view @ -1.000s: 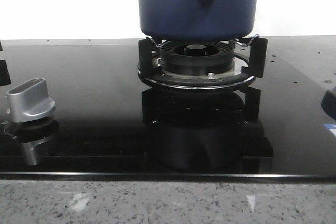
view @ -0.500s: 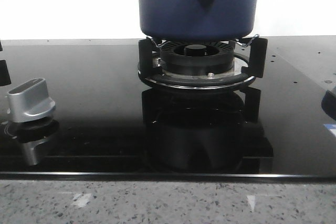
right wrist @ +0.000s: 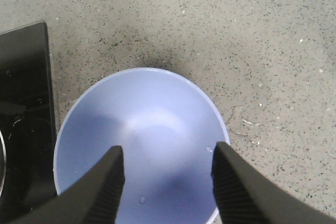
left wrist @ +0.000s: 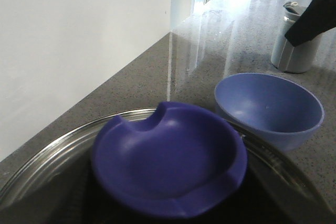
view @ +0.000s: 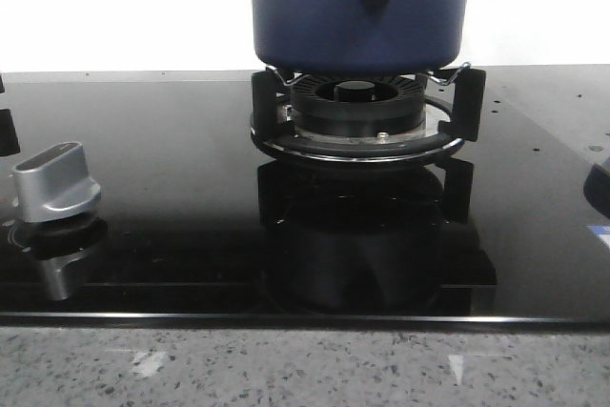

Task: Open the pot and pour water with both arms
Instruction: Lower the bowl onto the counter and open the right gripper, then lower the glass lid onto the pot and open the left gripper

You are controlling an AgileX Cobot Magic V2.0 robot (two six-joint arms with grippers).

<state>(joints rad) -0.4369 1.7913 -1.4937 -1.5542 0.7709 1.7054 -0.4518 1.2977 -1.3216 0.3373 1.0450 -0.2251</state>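
**Blue pot on the burner, bowl under the right pincer**

The pot (view: 360, 9), dark blue, sat on the black burner stand (view: 362, 121) at the far middle of the glossy black hob (view: 172, 188), its handle stub facing the camera. A silver knob (view: 55, 181) stood at the near left. Beyond the hob, the right pincer (right wrist: 167, 174) hovered with fingers apart over a lighter blue bowl (right wrist: 142, 124) on the speckled surface (right wrist: 262, 51). The left pincer was not visible, so its state could not be told; its camera showed a blue lid knob (left wrist: 168, 158) and a grey cup (left wrist: 295, 45).

You're seeing the right gripper (right wrist: 167, 182), fingers spread, hanging over the light-blue bowl (right wrist: 139, 140); speckled countertop (right wrist: 252, 40) is lying open around it, cooktop edge (right wrist: 23, 87) bordering one side.
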